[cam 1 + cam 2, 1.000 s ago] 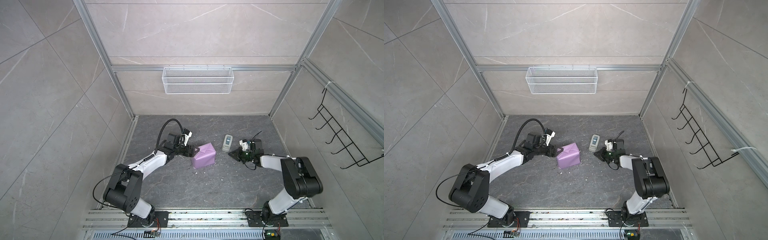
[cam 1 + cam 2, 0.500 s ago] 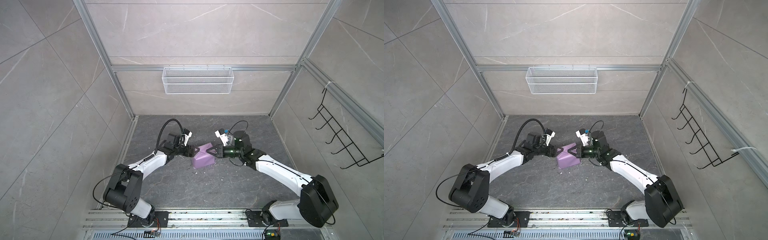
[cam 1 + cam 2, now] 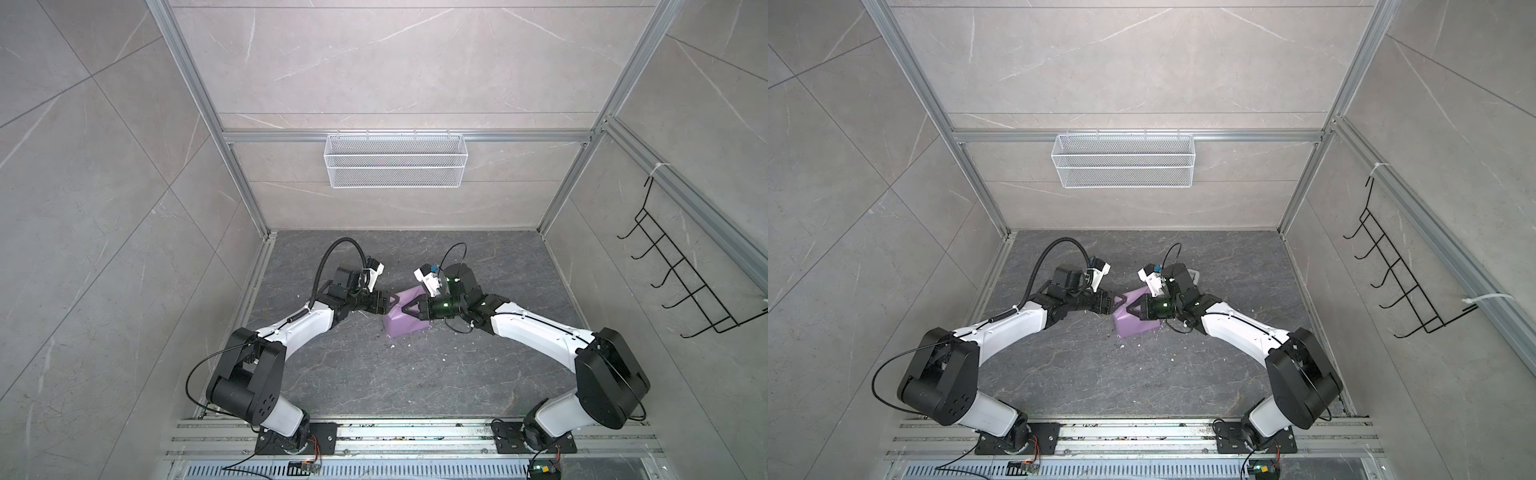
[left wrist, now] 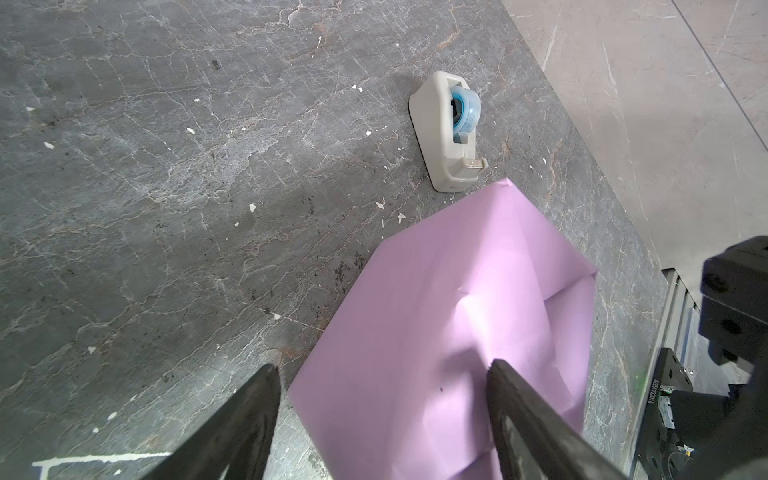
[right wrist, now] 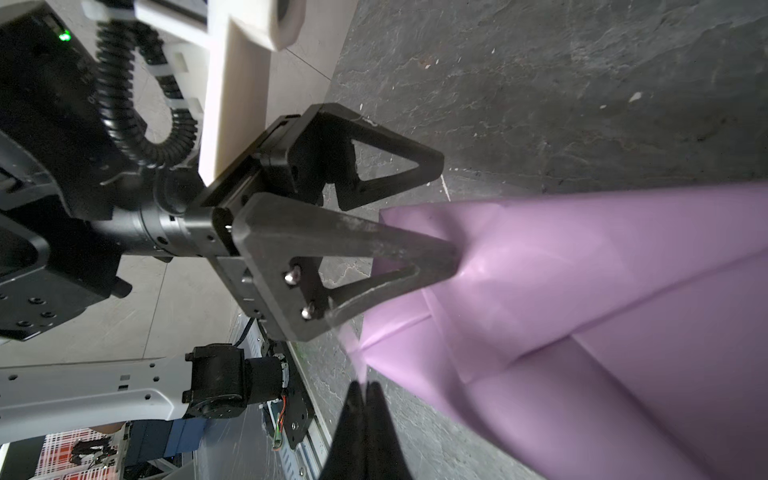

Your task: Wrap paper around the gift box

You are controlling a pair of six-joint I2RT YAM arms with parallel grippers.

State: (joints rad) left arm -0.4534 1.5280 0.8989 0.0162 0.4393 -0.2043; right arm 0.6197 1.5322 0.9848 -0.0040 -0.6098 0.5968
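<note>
- Paper, lilac face out, is folded round the gift box into a boxy shape in the middle of the table. The gift box itself is hidden under it in every view I have.
- It lies between my two grippers, slightly turned, and in the right wrist view the left end of the paper is creased into pointed flaps.
- My left gripper comes in low from the left with its jaws spread wide.
- In its own wrist view the left gripper straddles the far-left edge of the paper. The nearer finger is over the lilac sheet and the farther finger is over bare table just beyond it.
- From the right wrist I see the nearer tip of the left gripper resting against a crease at the paper's left end.
- My right gripper reaches from the right across the top of the paper, jaws pressed together.
- Its fingertips sit right at the near-left pointed flap. That spot is blurred, so I cannot tell whether they pinch anything.
- Both grippers' tips are near each other at the paper's left end, but apart.
- Off the far right corner of the paper, a grey-white tape dispenser stands on the table just beside it.
</note>
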